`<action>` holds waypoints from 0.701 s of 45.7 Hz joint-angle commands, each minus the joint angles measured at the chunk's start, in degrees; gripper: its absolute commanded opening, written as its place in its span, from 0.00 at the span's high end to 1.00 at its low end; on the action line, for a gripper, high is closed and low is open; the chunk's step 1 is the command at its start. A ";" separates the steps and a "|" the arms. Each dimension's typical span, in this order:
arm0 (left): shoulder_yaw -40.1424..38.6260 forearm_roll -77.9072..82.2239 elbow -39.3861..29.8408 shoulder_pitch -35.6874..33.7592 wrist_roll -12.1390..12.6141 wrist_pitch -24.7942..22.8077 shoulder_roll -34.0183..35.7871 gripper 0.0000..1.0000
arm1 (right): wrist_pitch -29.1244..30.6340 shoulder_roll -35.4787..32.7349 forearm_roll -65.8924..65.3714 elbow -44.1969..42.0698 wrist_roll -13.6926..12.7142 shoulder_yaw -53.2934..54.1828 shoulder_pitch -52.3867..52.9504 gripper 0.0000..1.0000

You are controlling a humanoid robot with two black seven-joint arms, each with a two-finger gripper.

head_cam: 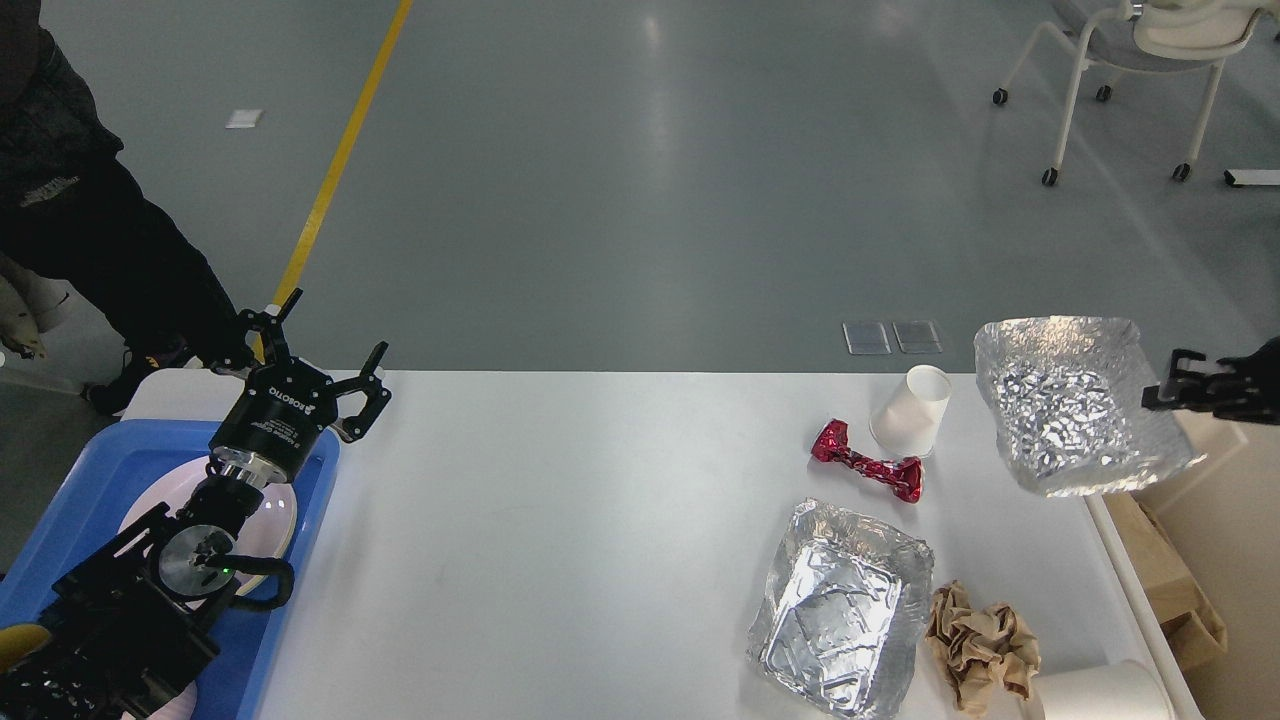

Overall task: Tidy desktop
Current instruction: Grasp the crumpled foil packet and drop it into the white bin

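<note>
The white desktop [600, 520] carries litter on its right side: a red foil wrapper [865, 465], a white paper cup [910, 410] standing upright, a flattened foil tray [845, 610] and a crumpled brown paper [980, 645]. My right gripper [1160, 388] is shut on the right edge of a crumpled foil sheet [1075, 410] and holds it in the air above the desktop's right edge, next to the cream bin [1235, 520]. My left gripper [335, 325] is open and empty above the far corner of the blue tray [90, 470].
A white plate [287, 515] lies in the blue tray under my left arm. Brown cardboard [1150, 560] sits in the bin. A white roll or cup [1100, 690] lies at the front right corner. A person in black [90, 230] stands at the far left.
</note>
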 commanded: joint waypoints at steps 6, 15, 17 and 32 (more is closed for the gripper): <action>0.00 -0.09 0.00 0.00 0.00 -0.01 0.00 0.00 | 16.72 0.78 -13.91 1.94 11.30 -9.82 38.12 1.00; 0.00 0.00 0.00 0.00 0.00 -0.01 0.00 0.00 | 16.72 3.77 -17.79 1.41 15.27 -18.00 46.14 1.00; 0.00 0.00 0.00 0.00 0.00 -0.01 0.00 0.00 | 16.72 3.51 -18.14 0.62 14.83 -19.67 44.91 1.00; 0.00 0.00 0.00 0.00 0.00 -0.01 0.00 0.00 | -17.70 1.83 -3.24 -33.37 13.07 -22.49 -15.24 1.00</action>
